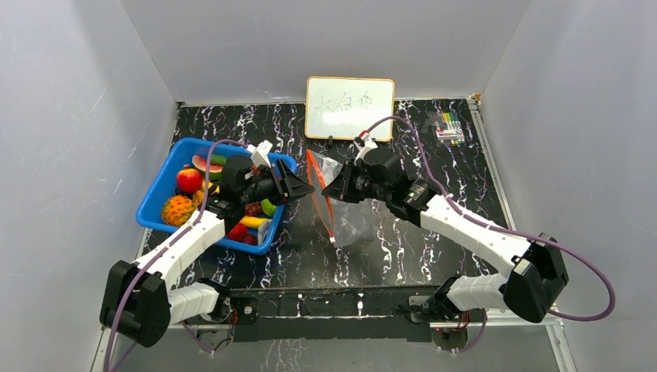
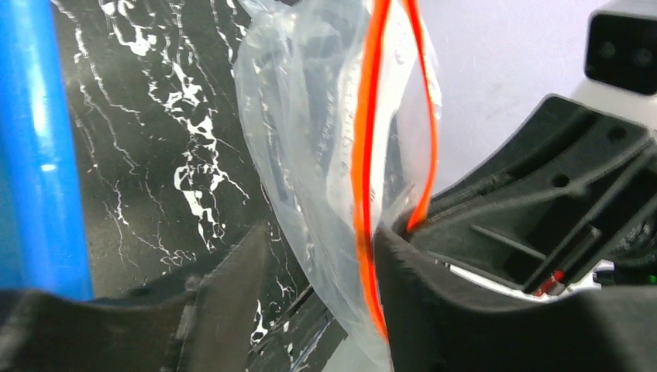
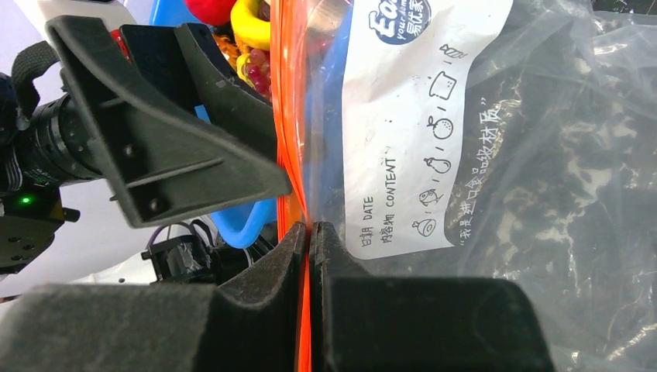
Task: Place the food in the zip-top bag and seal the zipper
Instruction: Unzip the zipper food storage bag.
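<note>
Right of the basket (image 1: 155, 203), opening the bag (image 1: 352, 225): pinching the zipper (image 3: 290, 116) with the right end effector (image 3: 311, 232), straddling it wide with the left end effector (image 2: 321, 236), probably clamping next.

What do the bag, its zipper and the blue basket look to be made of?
The zip-top bag: thin clear plastic film, glossy, crinkled. The zipper: red-orange strip, probably plastic. The blue basket: rigid moulded plastic, smooth, slight sheen on its rim.
</note>
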Robot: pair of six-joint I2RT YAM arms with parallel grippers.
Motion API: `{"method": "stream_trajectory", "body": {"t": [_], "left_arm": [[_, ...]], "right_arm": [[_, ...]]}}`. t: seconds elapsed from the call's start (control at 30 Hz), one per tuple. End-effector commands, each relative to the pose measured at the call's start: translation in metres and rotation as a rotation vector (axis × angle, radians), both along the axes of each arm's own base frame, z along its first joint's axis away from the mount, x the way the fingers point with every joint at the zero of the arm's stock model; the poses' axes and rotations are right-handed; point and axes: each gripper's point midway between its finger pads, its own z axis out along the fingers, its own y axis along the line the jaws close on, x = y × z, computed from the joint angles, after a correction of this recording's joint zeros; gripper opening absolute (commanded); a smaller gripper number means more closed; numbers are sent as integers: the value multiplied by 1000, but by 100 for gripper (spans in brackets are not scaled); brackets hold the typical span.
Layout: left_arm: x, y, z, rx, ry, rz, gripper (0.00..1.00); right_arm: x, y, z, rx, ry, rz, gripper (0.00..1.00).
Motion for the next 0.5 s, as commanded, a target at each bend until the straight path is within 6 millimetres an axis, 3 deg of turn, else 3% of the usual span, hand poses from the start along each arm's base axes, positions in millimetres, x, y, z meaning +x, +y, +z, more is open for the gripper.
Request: {"method": "stream_trajectory", "body": {"t": [0.0, 0.13, 0.33, 0.43, 0.47], "left_arm": [[11, 10, 7, 66, -70, 64, 43], [11, 13, 11, 61, -104, 80, 27], [12, 9, 14, 29, -92, 77, 21], [11, 6, 20, 0, -99, 68, 6], [10, 6, 22, -3, -98, 67, 1]], "right_arm": [[6, 8, 42, 68, -81, -15, 0], [1, 4, 39, 40, -46, -19, 0], [-4, 5, 34, 37, -39, -19, 0], [1, 3, 28, 4, -31, -42, 0], [2, 2, 25, -13, -22, -52, 5]]}}
